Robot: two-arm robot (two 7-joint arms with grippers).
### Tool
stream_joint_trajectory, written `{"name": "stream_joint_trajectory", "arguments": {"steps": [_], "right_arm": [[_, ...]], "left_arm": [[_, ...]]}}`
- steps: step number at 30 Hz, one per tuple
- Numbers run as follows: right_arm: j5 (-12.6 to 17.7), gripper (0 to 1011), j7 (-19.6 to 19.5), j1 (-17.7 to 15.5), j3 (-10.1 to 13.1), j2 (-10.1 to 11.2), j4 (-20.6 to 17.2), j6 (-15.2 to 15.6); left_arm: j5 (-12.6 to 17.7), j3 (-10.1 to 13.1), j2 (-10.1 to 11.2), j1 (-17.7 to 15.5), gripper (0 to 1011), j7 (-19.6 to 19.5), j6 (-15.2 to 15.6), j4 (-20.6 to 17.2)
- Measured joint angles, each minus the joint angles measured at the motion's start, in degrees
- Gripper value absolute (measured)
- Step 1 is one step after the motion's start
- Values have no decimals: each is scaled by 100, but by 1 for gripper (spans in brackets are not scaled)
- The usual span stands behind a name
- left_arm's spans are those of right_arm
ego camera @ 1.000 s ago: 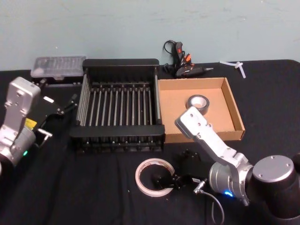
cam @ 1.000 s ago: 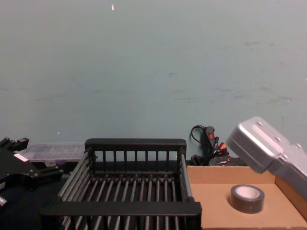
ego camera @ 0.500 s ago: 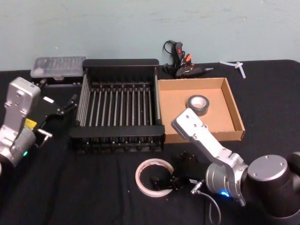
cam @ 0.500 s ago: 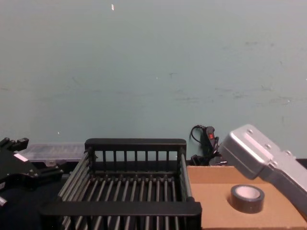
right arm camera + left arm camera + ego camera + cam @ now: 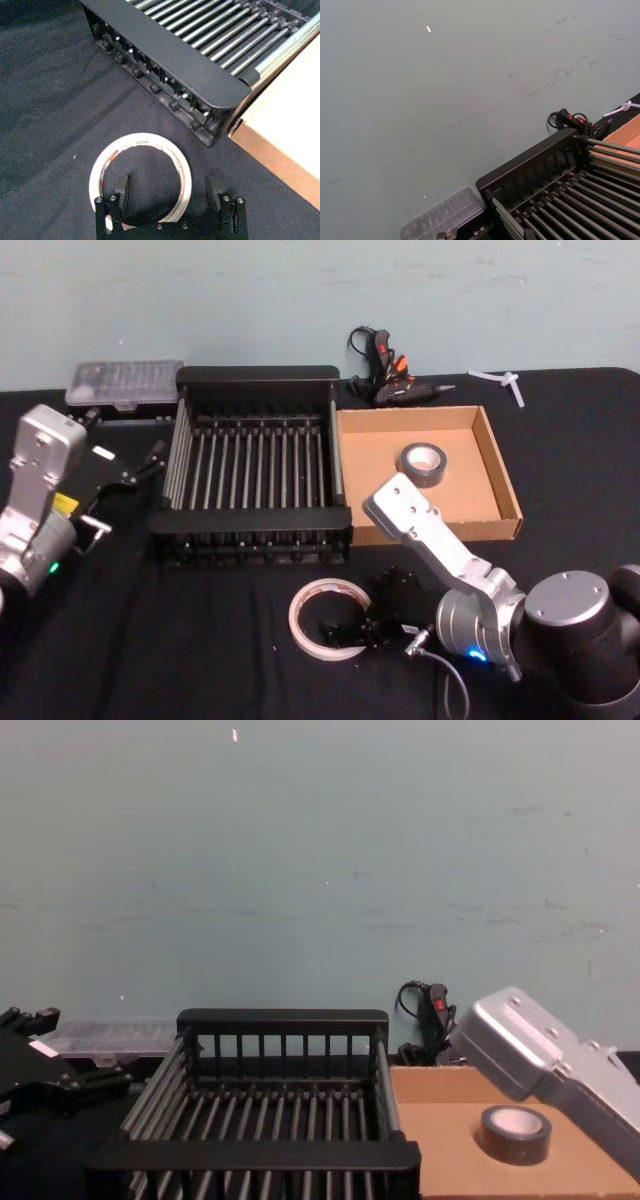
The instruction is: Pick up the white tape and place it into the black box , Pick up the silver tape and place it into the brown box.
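From the head camera, the right gripper (image 5: 352, 628) sits low at the right edge of the white tape (image 5: 329, 617), which lies flat on the table before the black box (image 5: 255, 464); the silver tape (image 5: 423, 461) already rests in the brown box (image 5: 500, 472). The left gripper (image 5: 140, 469) is parked left of the black box; it is open. The right wrist camera shows the right claw spread wide and empty, one finger (image 5: 122, 189) inside the ring's hole, the other outside its rim. To grip well, settle lower so both fingers straddle the band, then close squarely.
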Motion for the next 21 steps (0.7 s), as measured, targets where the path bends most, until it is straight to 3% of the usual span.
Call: {"name": "stream_joint_trajectory", "arguments": {"steps": [18,21], "right_arm": [[-32,1002,-14,-11,1,-3,8,-9],[-30,961,-14,-11,2,-2,8,-9]], "left_arm": [[0,0,0,0,1001,0,0,0],[0,0,0,0,1001,0,0,0]]}}
